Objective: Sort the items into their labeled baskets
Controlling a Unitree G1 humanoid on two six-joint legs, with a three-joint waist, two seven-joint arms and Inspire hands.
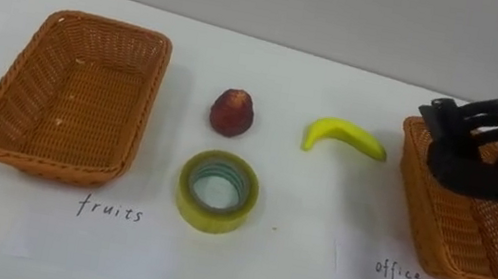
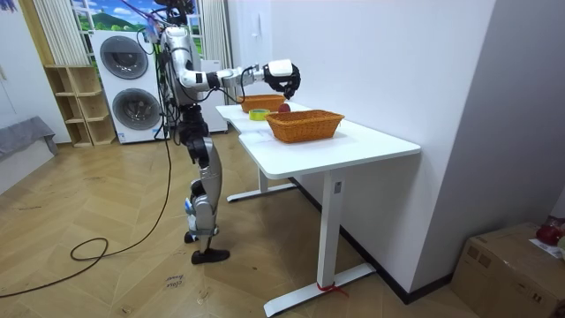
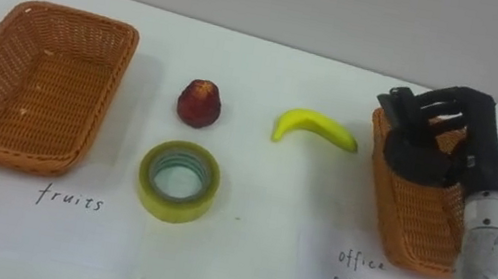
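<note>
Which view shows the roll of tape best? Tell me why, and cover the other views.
The left eye view: the roll of tape lies flat, whole and unblocked on the table, its hole facing up. The right eye view shows much the same from slightly aside. The room view gives a small, distant yellowish shape.
</note>
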